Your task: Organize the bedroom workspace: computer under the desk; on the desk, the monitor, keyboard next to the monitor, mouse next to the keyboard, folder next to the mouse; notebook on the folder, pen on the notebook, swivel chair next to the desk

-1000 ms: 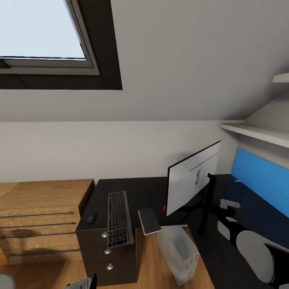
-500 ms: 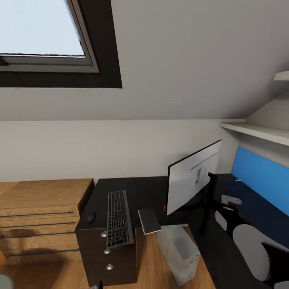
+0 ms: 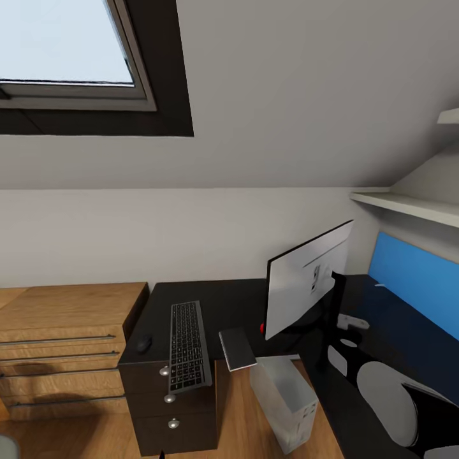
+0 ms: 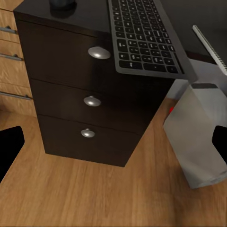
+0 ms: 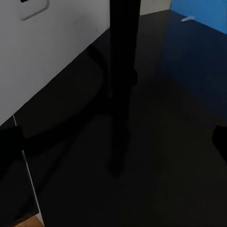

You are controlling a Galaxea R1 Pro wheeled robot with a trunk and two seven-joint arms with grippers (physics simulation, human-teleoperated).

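Note:
On the black desk [image 3: 223,303] the keyboard [image 3: 189,344] lies lengthwise, its near end jutting past the front edge. Left of it sits the small dark mouse [image 3: 144,343]; to its right the dark notebook [image 3: 237,349] also overhangs the edge. The monitor [image 3: 306,284] stands with its silver back to me. Under the desk stands the grey computer [image 3: 284,401]. A white pen [image 3: 377,285] lies by the blue wall panel. My left gripper [image 4: 113,142] is open before the drawer unit. My right gripper [image 5: 113,142] is open over the desk by the monitor's stand [image 5: 122,85]. The folder and swivel chair are out of view.
A black three-drawer unit [image 3: 172,408] carries the desk's left end, with a light-wood dresser [image 3: 64,344] beside it. The blue wall panel [image 3: 414,280] and white shelves [image 3: 408,207] line the right wall. A skylight [image 3: 64,57] sits in the sloped ceiling. The floor is wood plank [image 4: 94,198].
My right arm has slid left over the desk toward the monitor's stand. The left gripper's tips have dropped almost out of the head view's bottom edge. The desk items have not moved.

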